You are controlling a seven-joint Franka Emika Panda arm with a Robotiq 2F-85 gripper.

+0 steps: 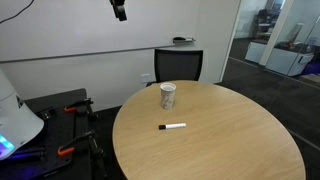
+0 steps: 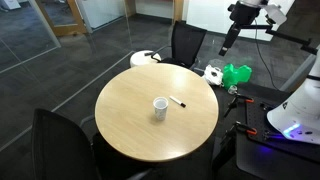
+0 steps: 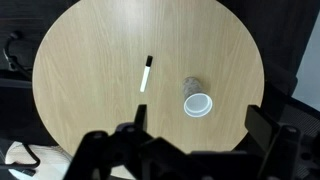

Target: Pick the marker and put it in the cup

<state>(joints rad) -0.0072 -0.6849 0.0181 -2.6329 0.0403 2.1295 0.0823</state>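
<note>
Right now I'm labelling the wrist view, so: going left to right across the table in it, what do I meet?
The marker → the cup.

A short white marker [image 3: 146, 74] with a black cap at one end lies flat on the round wooden table [image 3: 80, 60], near but clear of a small whitish paper cup [image 3: 197, 103], which stands upright, mouth open upward, around the tabletop's middle.
</note>
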